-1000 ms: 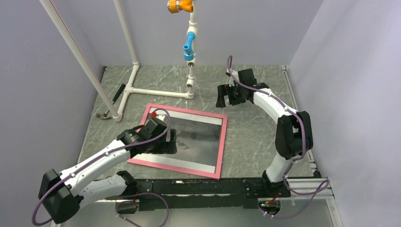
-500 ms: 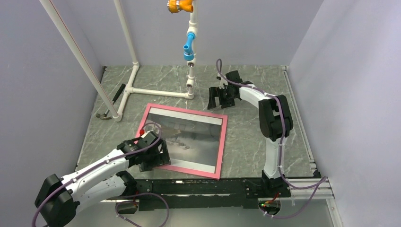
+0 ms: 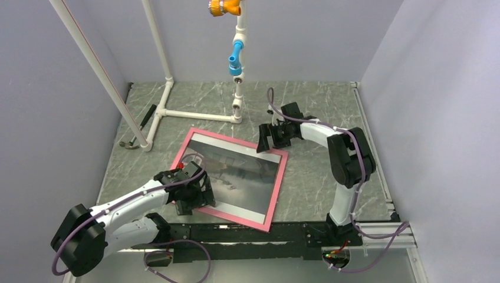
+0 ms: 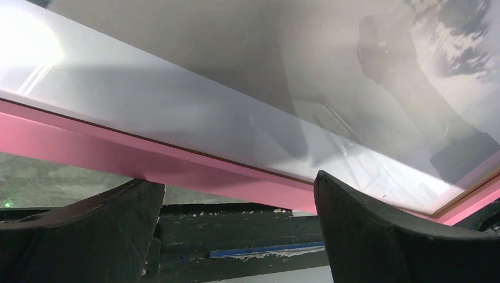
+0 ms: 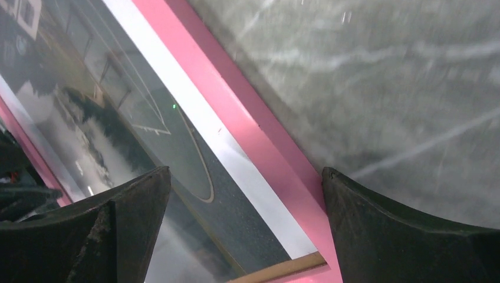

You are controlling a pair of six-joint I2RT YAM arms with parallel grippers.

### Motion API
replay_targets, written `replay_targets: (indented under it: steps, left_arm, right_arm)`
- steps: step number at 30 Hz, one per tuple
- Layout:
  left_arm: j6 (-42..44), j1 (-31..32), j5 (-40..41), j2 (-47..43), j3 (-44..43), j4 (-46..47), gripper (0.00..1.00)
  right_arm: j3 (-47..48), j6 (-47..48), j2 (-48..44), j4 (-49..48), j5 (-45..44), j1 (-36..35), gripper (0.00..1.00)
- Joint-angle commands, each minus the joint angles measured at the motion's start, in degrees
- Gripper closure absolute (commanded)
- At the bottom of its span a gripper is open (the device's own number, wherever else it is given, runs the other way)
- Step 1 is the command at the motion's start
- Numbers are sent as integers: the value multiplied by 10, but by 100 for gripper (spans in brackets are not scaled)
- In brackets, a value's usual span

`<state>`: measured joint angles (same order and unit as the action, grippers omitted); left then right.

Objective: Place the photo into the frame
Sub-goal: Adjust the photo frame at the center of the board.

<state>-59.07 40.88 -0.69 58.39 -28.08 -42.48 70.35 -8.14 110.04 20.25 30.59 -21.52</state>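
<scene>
The white pipe stand (image 3: 194, 114) rises just beyond and left of the right gripper (image 3: 266, 143); a hammer (image 3: 131, 142) lies well beyond the left gripper (image 3: 194, 199); both grippers gape wide, holding nothing; between them the frame (image 3: 274, 190) lies flat, pink face up, the photo (image 3: 247, 177) inside it, askew to the table (image 3: 318, 177) edges; its longer side is unclear.

White arms (image 3: 130, 200), black joints (image 3: 348, 162), purple cables (image 3: 269, 101), matte-black left gripper (image 4: 236, 200).

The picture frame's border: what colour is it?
The picture frame has a pink border; the top external view shows it best.
</scene>
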Motion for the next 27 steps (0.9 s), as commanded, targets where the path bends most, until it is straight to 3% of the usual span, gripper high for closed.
replay_targets:
  steps: [1,6,17,27]
  left_arm:
    - [28,-5,-26,29,-20,129,1]
    - [59,-5,-58,68,-61,155,0]
    - [108,3,-137,197,-146,184,0]
    - [102,14,-100,214,-183,132,1]
  right_arm:
    - [-85,-37,-64,59,67,-15,0]
    - [-160,-78,-145,60,90,-20,0]
    - [-303,-150,-314,106,28,-49,0]
    - [-233,-134,-252,122,-155,-48,0]
